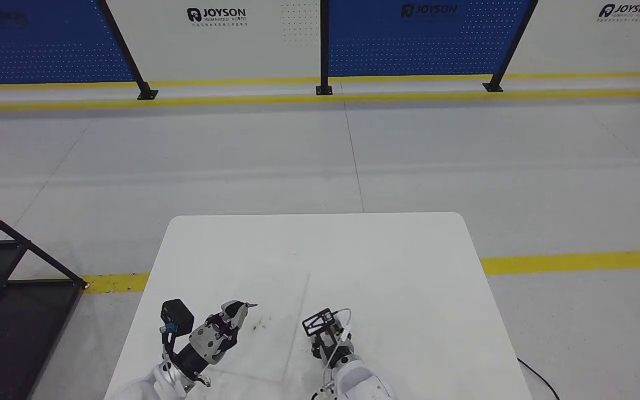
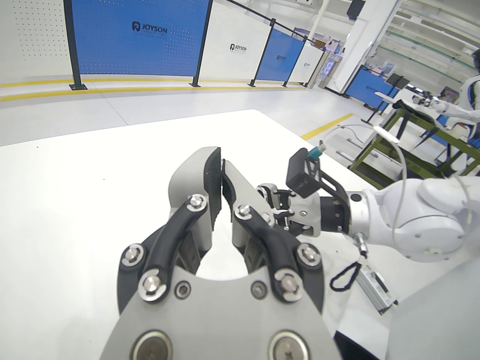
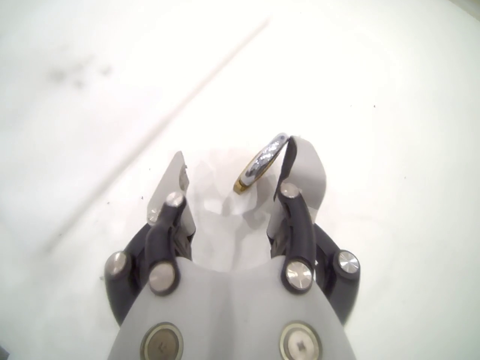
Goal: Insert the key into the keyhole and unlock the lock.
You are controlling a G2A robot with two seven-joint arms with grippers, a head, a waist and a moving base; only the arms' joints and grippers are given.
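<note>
The right pincer (image 3: 237, 155) stands spread over the bench (image 3: 112, 57), the lock (image 3: 262, 161) leaning on one finger; best centre it squarely before closing. The left pincer (image 2: 221, 176) is pressed together; any key there is hidden.
</note>
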